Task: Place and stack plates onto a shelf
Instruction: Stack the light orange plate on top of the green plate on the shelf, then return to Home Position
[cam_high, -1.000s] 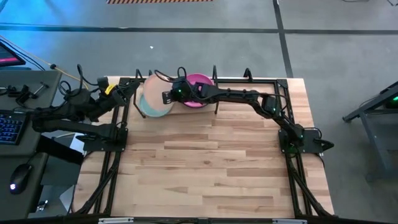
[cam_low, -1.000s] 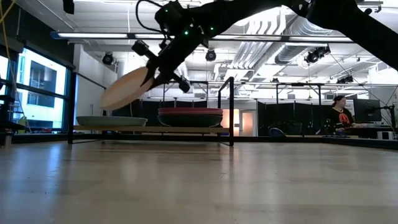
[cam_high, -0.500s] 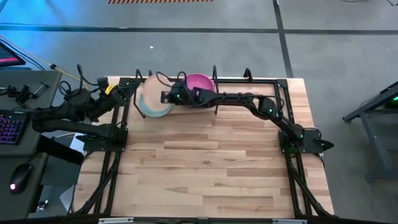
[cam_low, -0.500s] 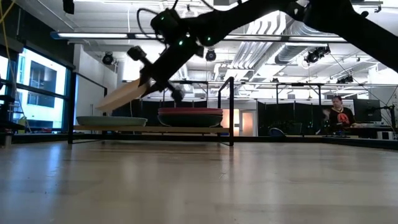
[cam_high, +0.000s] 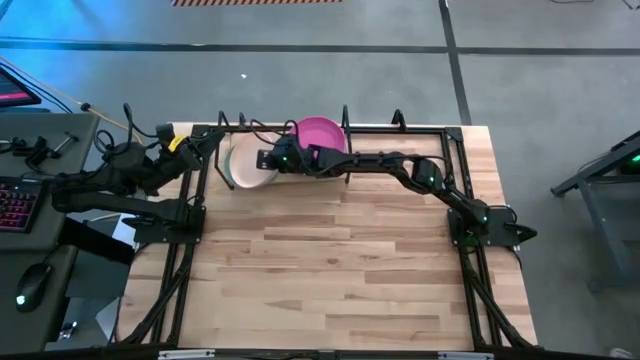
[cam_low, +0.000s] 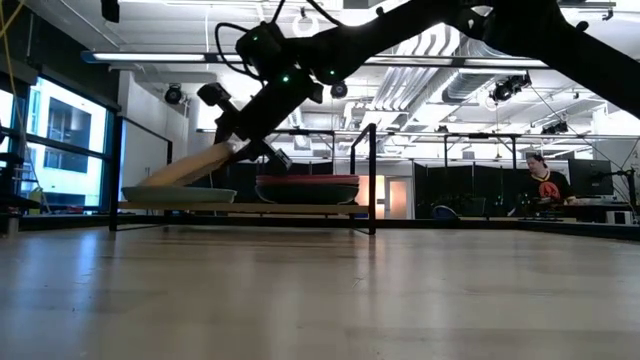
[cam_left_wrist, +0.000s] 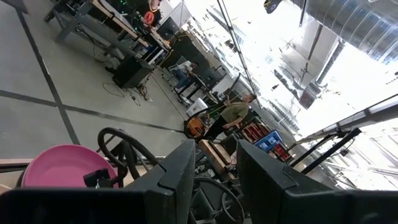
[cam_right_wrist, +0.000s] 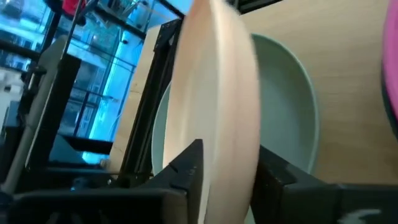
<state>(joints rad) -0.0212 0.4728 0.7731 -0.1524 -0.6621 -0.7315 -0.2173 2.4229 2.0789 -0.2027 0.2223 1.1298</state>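
- The right gripper (cam_high: 262, 157) reaches across the shelf (cam_high: 400, 130) at the far edge of the worktop (cam_high: 330, 270); its fingers (cam_right_wrist: 186, 165) are opening to let go of the rim of the cream plate (cam_right_wrist: 214, 99)
- The cream plate is tilted, its low edge over the light teal plate (cam_low: 180, 194) on the shelf's left part
- The magenta plate (cam_high: 320, 133) tops a stack just beside
- The left gripper (cam_high: 215, 140) waits at the shelf's left end, fingers parted, holding nothing
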